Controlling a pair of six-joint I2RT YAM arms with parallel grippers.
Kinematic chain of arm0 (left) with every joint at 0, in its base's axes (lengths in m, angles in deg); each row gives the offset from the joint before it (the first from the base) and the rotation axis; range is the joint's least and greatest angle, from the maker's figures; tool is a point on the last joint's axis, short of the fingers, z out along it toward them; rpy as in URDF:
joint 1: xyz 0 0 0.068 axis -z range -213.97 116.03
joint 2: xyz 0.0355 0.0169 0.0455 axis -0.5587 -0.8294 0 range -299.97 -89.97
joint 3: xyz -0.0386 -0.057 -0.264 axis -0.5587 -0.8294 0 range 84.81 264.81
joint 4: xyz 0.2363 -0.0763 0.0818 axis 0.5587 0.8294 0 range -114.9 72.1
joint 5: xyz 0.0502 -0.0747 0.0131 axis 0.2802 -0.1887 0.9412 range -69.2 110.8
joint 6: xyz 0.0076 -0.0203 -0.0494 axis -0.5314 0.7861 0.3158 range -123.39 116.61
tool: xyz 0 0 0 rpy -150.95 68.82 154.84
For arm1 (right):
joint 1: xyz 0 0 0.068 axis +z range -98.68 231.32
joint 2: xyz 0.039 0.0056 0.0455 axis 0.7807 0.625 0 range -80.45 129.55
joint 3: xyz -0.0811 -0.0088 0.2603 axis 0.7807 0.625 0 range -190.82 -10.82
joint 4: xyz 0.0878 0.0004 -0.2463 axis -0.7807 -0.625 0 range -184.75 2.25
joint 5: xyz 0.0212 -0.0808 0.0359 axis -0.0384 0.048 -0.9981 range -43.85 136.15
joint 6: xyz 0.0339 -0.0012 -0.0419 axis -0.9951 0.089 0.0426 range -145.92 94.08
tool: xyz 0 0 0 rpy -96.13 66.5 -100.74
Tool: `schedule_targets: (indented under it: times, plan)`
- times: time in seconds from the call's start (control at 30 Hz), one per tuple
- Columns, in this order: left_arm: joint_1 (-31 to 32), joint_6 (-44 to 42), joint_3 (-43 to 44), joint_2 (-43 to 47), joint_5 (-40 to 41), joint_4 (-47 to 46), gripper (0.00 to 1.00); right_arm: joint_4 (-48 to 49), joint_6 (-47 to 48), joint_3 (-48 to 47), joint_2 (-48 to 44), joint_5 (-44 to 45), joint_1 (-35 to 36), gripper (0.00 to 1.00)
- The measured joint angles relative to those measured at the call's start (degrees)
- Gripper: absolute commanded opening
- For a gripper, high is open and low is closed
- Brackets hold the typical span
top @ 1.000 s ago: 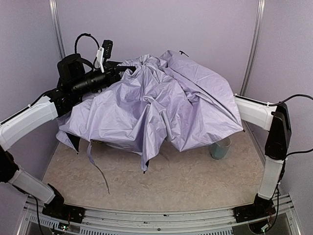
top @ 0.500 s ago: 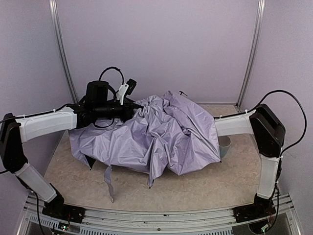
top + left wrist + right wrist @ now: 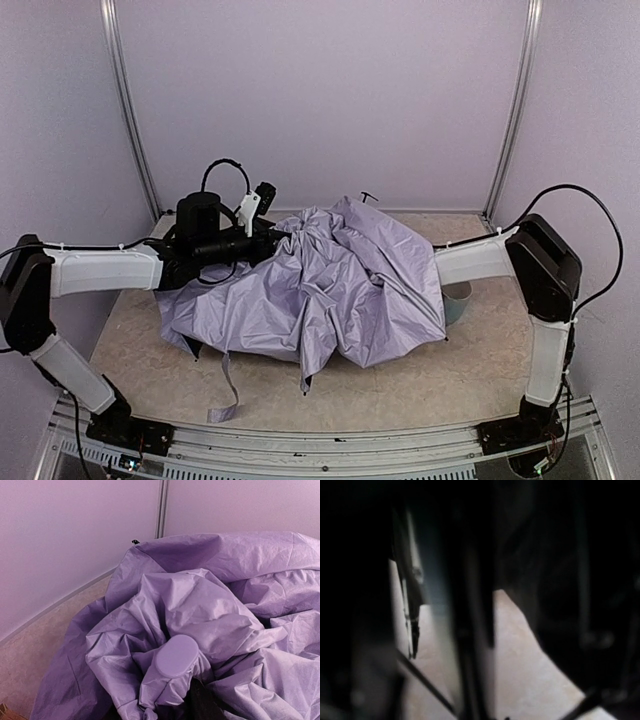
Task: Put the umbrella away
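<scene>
Lower and tighter than a second ago, the umbrella [image 3: 340, 280] has sunk from a wide billow into a crumpled heap in the middle of the desk [image 3: 420, 380]. Both arms have drawn in with it, so I'd say the canopy is being collapsed but is far from bundled. Its strap [image 3: 228, 390] trails loose toward the near edge, and the fabric half hides the cup [image 3: 460, 300] on the right. The left arm [image 3: 100, 270] lies almost level across the back left, and the left fingers [image 3: 268, 236] are pushed into the folds at the canopy's upper edge; whether they are pinching cloth or standing apart I cannot tell. The right arm [image 3: 475, 258] reaches in low from the right and vanishes under the fabric. The right fingers are hidden, their own camera shows only dark blur, and I cannot tell their state either.
</scene>
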Motion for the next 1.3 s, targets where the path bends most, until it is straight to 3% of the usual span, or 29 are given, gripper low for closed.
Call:
schedule_targets:
  times: [0.3,0.6,0.7,0.87,1.1,1.3]
  plan:
    - [1.18,-2.97,3.74,-5.79,1.27,-3.32,0.34,7.19,-0.31,1.92,2.05,-2.89,-2.58,0.09]
    - [2.36,-5.11,2.45,-5.27,1.95,-3.69,0.3,13.7,0.83,4.0,2.99,-3.96,-2.99,0.06]
    - [2.34,-4.28,1.62,-3.52,1.25,-3.93,0.35,12.11,1.77,3.96,2.12,-3.63,-2.6,0.0]
    - [2.36,-2.8,-0.33,1.84,1.44,0.42,0.59,5.2,4.15,3.41,-0.7,-2.51,-1.49,0.0]
    - [2.4,-1.46,-1.81,11.13,3.13,4.15,0.83,-9.88,9.81,0.61,-7.89,1.95,-0.63,0.0]
    - [2.93,-0.5,-2.27,19.85,4.42,2.84,0.89,-19.91,14.47,-4.79,-13.18,10.36,-2.05,0.0]
